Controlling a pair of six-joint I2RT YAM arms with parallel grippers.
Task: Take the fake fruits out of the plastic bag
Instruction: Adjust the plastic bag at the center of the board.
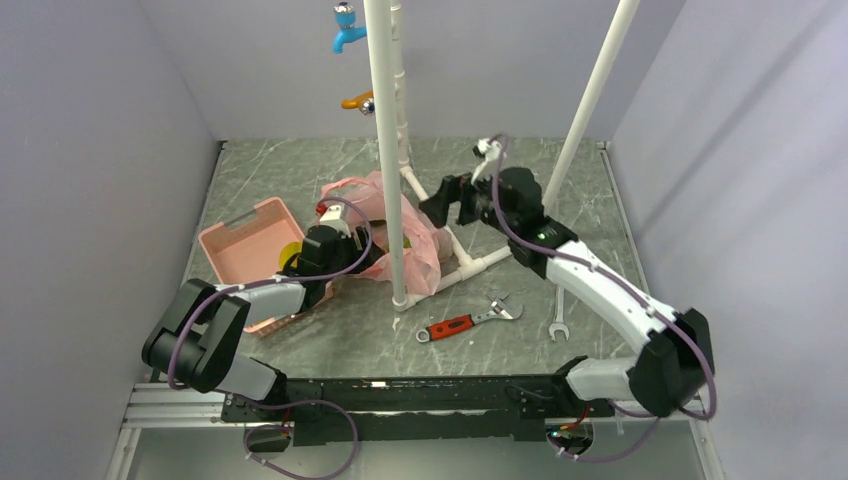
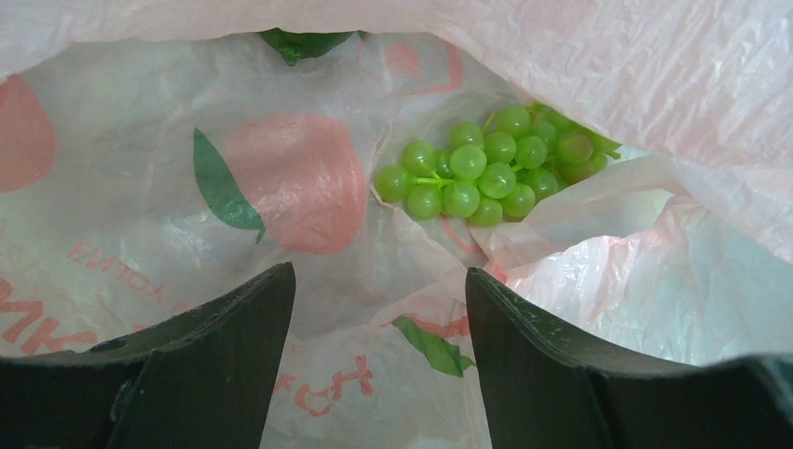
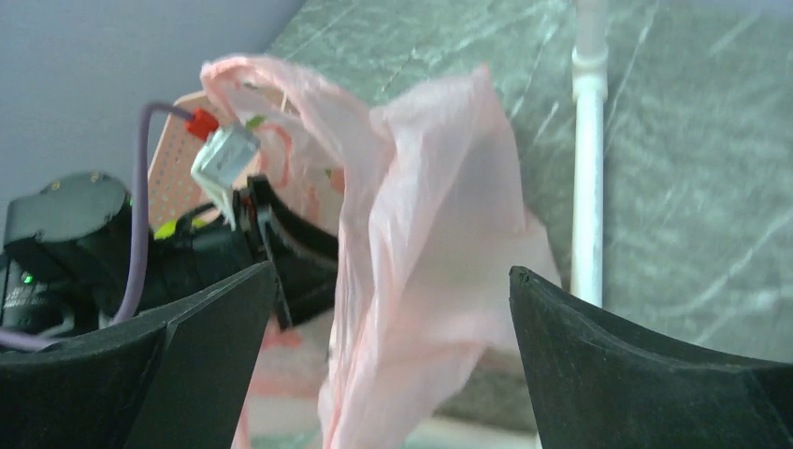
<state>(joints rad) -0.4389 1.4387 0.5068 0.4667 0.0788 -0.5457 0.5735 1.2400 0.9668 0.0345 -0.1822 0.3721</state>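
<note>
Left wrist view: left gripper, fingers apart and empty, faces the fake grapes deep inside the plastic bag; right gripper gapes before the bag, clamping nothing; best to advance straight, closing on fruit, not plastic.

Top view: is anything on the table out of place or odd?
Yes. A red-handled adjustable wrench and an open-end spanner lie loose on the table near its front edge, tools that seem unrelated to the rest. The pink plastic bag lies crumpled around the foot of the white pipe.
</note>
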